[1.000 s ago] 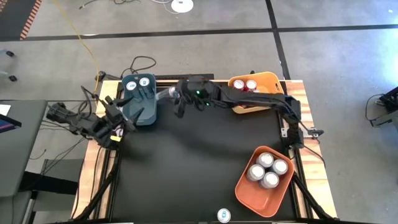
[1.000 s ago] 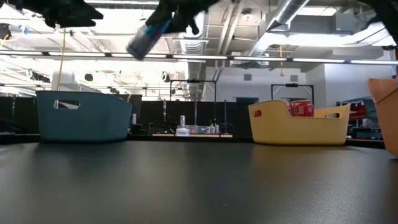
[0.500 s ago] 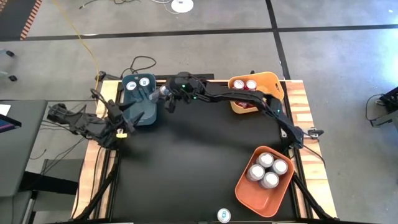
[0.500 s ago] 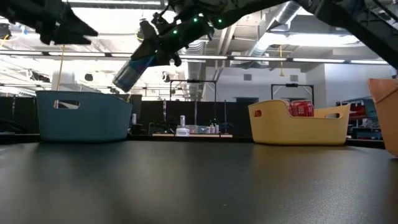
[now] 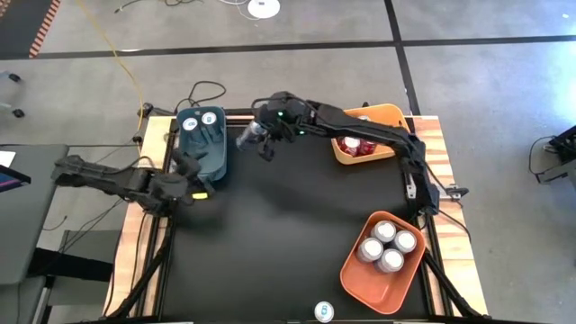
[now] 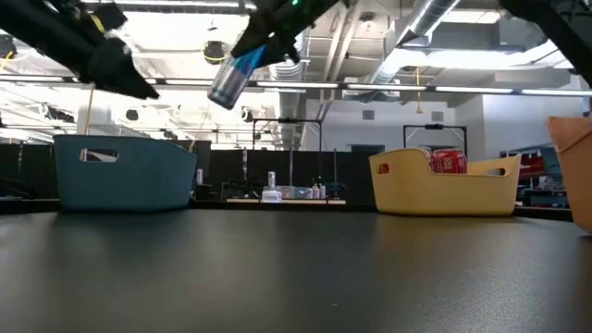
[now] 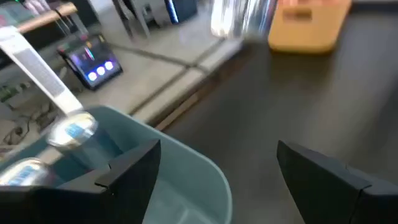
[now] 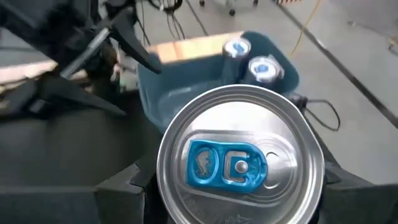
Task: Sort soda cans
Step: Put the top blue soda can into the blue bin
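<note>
My right gripper (image 5: 259, 137) is shut on a blue soda can (image 6: 231, 76), held high and just right of the blue bin (image 5: 203, 148). The can's silver top with its blue tab (image 8: 239, 163) faces the right wrist camera. Two blue-topped cans (image 5: 200, 120) stand at the bin's far end (image 8: 249, 57). My left gripper (image 5: 186, 175) is open, with nothing between its fingers, over the bin's near end (image 7: 186, 174). My right gripper pinches the blue can's body near its top end (image 6: 250, 59) between two fingers, one on each side (image 8: 127, 186). The fingers slant down from the table's right. The can is lifted clear and tilted, its bottom end (image 6: 222, 92) pointing down toward the blue bin.
A yellow bin (image 5: 389, 117) with red cans (image 5: 353, 144) stands at the far right. An orange bin (image 5: 360, 279) at the near right holds several silver cans (image 5: 385, 245). One can (image 5: 323, 311) stands at the near edge. The dark mat's middle (image 5: 279, 234) is bare.
My right gripper carried the can down and toward the blue bin, then drew back up and to the right, the can staying tilted in the hold. My left gripper sank and swung right toward the bin's near end, staying open.
</note>
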